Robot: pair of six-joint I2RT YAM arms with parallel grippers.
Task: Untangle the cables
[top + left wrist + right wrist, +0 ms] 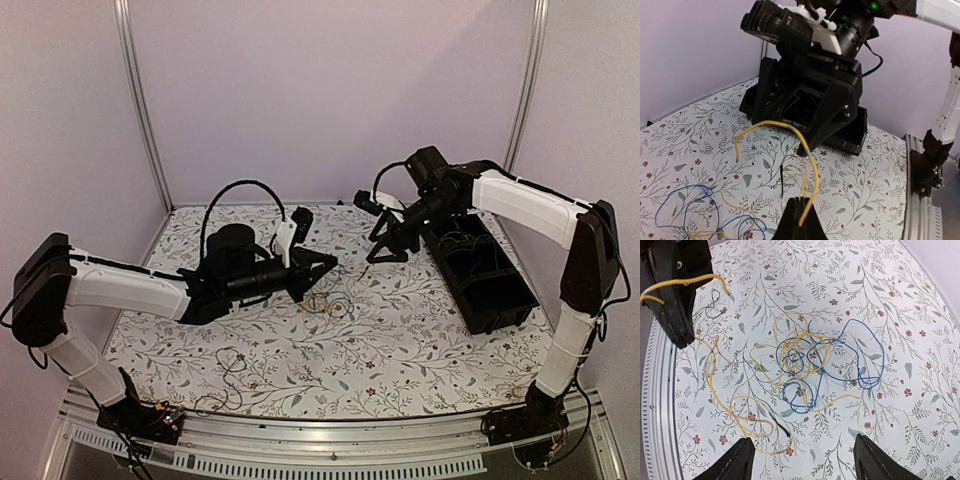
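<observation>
With the left tool [799, 212], clamped narrow on a yellow cable [775, 123], well to the left of the black bin [485, 275]; from that grip, arching upward and then dropping to a free end in the air. With the right tool [804, 452], holding nothing: spread wide and hovering close to the bin's left wall. On the flowered surface [400, 340], left of the bin, the cables [805, 360] in one loose tangle: yellow loops laced through rings of blue cable [865, 355], one yellow strand ending in a short dark stretch [782, 429]. Apart from the bin, touching it nowhere.
</observation>
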